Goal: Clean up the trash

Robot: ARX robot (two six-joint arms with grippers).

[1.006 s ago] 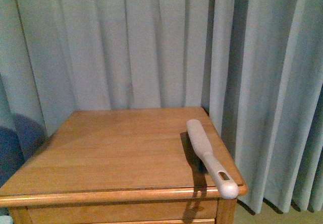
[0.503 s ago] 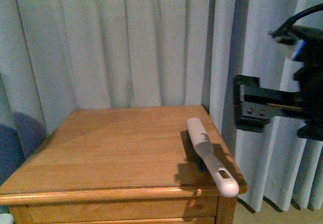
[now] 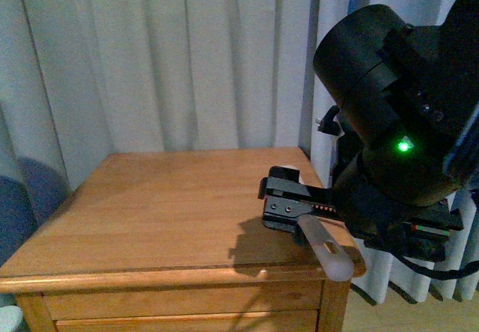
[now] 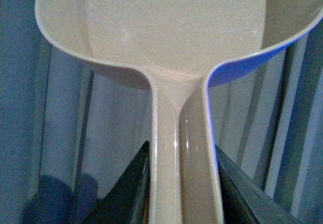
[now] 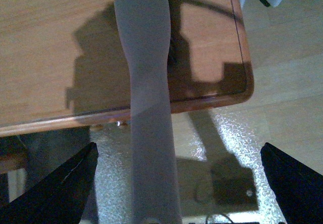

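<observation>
Brings the right end effector (image 5: 177, 148) in from beside the curtain (image 3: 150, 63) to the right front corner of the worktop (image 3: 150, 205), fingers (image 5: 60, 183) spread wide on either side of the grey brush (image 3: 323, 246) handle and clear of it. Keeps the left end effector (image 4: 180, 183) clenched on the stem of the beige dustpan (image 4: 171, 32). Cannot tell where the trash lies.

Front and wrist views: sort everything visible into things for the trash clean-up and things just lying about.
For the job: dustpan, gripped by the left pincer; brush, straddled by the open right pincer. No trash in view.
Just there: wooden table; curtain.
</observation>
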